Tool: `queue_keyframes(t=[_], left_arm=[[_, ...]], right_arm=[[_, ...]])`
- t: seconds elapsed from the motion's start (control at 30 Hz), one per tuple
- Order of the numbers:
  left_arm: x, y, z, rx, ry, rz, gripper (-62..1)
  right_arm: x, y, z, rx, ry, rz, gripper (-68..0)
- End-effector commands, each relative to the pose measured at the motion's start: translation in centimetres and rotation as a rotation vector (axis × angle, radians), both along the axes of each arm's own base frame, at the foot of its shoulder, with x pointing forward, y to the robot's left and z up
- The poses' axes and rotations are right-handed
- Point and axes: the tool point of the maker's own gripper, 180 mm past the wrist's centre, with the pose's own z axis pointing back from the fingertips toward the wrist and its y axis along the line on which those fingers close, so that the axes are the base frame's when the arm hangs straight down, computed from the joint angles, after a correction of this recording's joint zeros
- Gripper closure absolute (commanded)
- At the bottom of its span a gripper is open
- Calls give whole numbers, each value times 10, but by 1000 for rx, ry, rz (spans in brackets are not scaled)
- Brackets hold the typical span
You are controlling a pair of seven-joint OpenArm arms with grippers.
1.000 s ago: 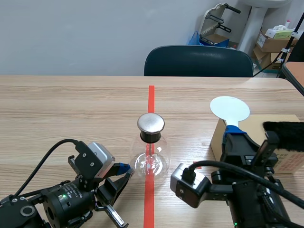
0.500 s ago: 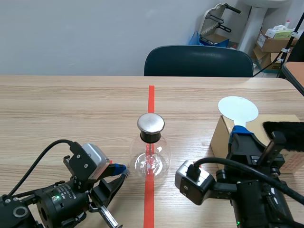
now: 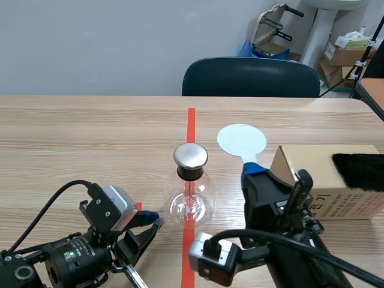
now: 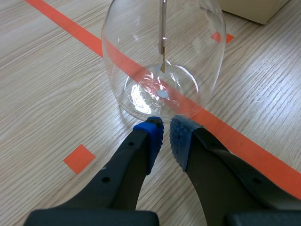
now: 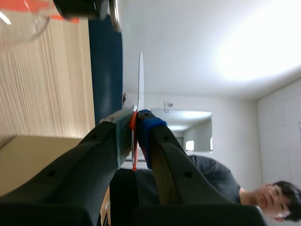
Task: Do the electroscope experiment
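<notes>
- My right gripper (image 5: 135,123) pinches the handle of a thin white disc (image 3: 241,140), which lies flat out beyond the fingers. The wrist view shows it edge-on.
- My left gripper (image 4: 162,136) rests low on the table. Its fingers are pressed nearly together on nothing, their tips just short of the base of the glass flask (image 3: 191,201).
- The flask stands on the red tape line (image 3: 191,123), mid-table. Its metal cap (image 3: 191,155) is near the disc but apart from it.
- Step in hand, as I judge it: bring the disc to the cap. I should approach the metal only and keep clear of the glass. My wrist should stay steady, so the disc does not slip in the pinch and the flask is not nudged.
- A cardboard box (image 3: 324,180) with black fur (image 3: 359,171) on top sits beside my right arm.
- The pale wooden table (image 3: 90,132) runs to a dark chair (image 3: 251,77). Beyond it are a grey wall (image 3: 108,42) and stacked cartons (image 3: 348,51).
</notes>
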Motion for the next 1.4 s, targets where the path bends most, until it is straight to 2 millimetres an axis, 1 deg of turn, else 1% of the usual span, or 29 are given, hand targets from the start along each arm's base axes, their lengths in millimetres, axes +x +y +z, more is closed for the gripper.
queue_keyframes(t=[0.0,0.23,0.5,1.37], left_arm=[[0,-4,5,-24,-13,-5,-85],[0,-4,5,-23,-13,-5,-85],[0,-4,5,-23,-13,-5,-85],[0,-4,6,-26,-15,-5,-85]], right_arm=[[1,5,11,12,-35,29,-9],[-10,27,10,6,-31,166,-9],[-18,39,10,2,-28,245,-9],[-19,41,9,1,-28,259,-9]])
